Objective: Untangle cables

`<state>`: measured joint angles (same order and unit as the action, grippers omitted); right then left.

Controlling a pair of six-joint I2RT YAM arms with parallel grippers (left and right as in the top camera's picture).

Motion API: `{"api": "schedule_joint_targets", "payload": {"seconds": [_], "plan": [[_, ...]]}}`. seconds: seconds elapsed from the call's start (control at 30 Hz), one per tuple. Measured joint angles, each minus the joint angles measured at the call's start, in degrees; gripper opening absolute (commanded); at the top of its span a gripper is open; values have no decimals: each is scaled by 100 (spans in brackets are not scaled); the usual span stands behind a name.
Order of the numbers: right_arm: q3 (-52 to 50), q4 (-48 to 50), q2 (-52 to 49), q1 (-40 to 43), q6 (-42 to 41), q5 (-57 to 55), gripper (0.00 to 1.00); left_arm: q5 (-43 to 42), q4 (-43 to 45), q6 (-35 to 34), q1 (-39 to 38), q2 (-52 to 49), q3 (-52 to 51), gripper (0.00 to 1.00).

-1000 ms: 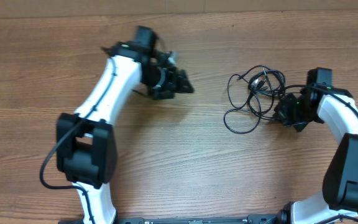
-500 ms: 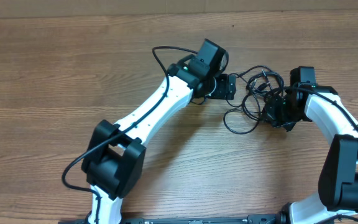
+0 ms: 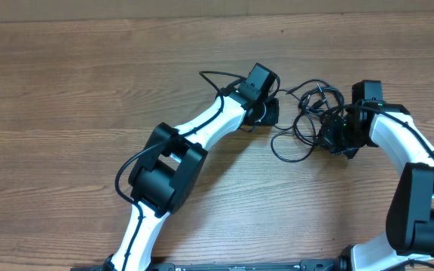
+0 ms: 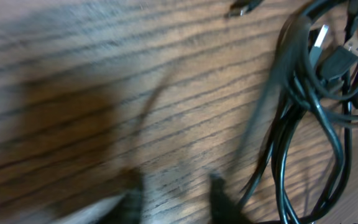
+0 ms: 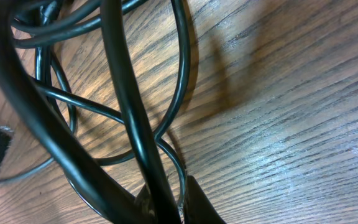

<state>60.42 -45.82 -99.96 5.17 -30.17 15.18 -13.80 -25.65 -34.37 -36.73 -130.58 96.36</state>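
Several thin black cables (image 3: 313,105) are lying tangled on the desk (image 3: 89,90), right of centre. One strand is being clamped by the right tool (image 3: 334,135), its jaws drawn together on it at the tangle's right edge. Judged purpose: the bundle is being anchored so that a pull from the opposite side can open the loops. At the tangle's left edge the left tool (image 3: 271,111) is being held low, just beside an outer loop. Its wrist view is blurred, but its jaws are slightly apart; it cannot be told whether any strand is being touched. Untangling is judged barely begun.
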Motion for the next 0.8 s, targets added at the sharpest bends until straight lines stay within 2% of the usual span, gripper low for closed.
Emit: {"api": "schedule_joint_targets", "payload": {"seconds": [0.2, 0.37, 0.43, 0.53, 0.67, 0.7, 0.77, 0.8], "plan": [[0, -4, 0, 0, 17, -24, 10, -494, -205, 516, 111, 83, 2, 4], [0, -2, 0, 0, 22, -68, 11, -669, -734, 772, 518, 793, 2, 4], [0, 7, 0, 0, 22, -98, 16, -678, -828, 807, 785, 1327, 2, 4], [0, 9, 0, 0, 39, -125, 32, -656, -1047, 848, 1224, 2216, 13, 4], [0, -37, 0, -2, 42, -131, 32, -603, -1436, 874, 1624, 2815, 120, 4], [0, -59, 0, 0, 42, -151, 37, -573, -1574, 890, 1674, 2870, 144, 4], [0, -109, 0, 0, -2, -190, 65, -461, -1851, 892, 1709, 2870, 151, 4], [0, -166, 0, 0, 17, -214, 65, -396, -1987, 894, 1711, 2833, 151, 4]]}}
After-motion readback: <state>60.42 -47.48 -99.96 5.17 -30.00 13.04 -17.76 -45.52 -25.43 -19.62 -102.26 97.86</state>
